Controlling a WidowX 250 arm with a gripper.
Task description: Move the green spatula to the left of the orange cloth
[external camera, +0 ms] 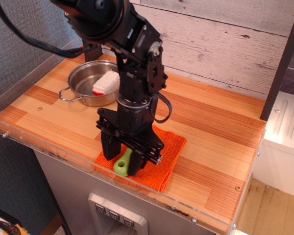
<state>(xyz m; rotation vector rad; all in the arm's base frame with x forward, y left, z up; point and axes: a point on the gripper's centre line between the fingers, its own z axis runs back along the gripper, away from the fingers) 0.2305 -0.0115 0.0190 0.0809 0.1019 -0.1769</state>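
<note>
The green spatula (121, 167) lies on the orange cloth (167, 155) near the counter's front edge. Only its lime-green handle end with the hole shows; the grey head is hidden under the gripper. My gripper (121, 157) points straight down over the cloth. Its two black fingers (108, 146) stand on either side of the handle, but the gripper is not yet shut on the handle. The spatula still rests on the cloth.
A steel pot (77, 78) with a white and red object (104, 83) inside stands at the back left. A clear acrylic rim (49, 155) runs along the counter's front and left edges. Bare wooden counter (54, 117) lies left of the cloth.
</note>
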